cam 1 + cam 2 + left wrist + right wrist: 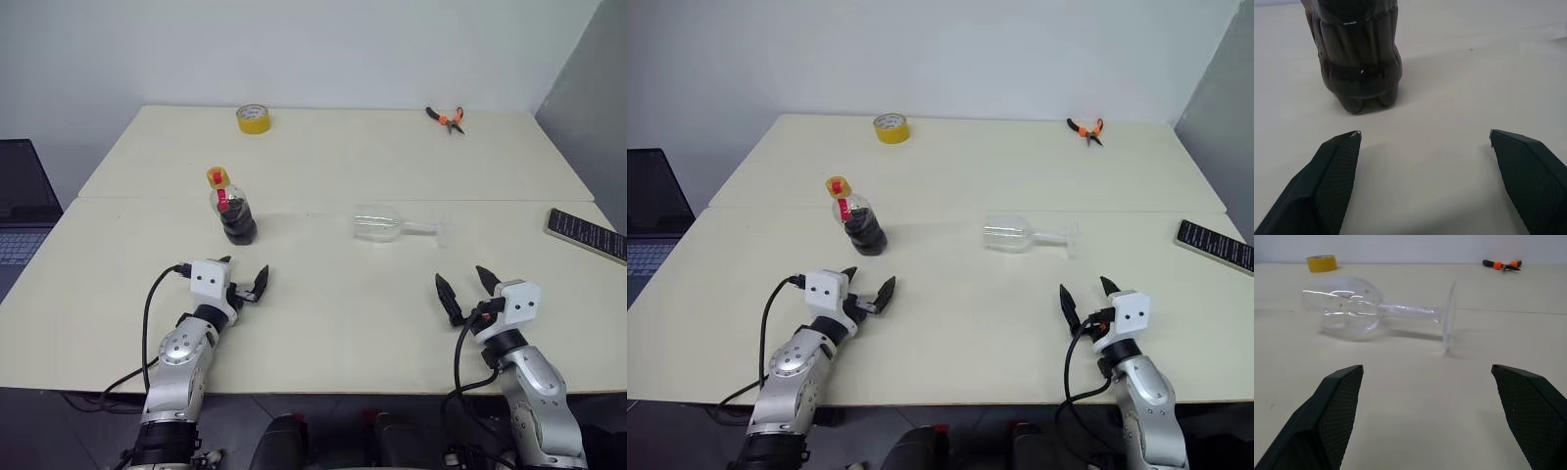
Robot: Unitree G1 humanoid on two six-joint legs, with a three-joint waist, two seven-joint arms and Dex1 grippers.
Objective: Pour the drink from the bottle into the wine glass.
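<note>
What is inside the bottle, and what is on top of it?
The bottle stands upright with dark drink filling its lower body; the upper part looks clear. A yellow cap sits on top, so it is not yet opened.

We seem to be in a lab or workshop. Bare cream tables meet plain white walls, with pliers, a tape roll and a laptop.

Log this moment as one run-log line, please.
left gripper: open, empty, short of bottle | right gripper: open, empty | bottle: upright, capped | wine glass: lying on its side on table | pour: not started
</note>
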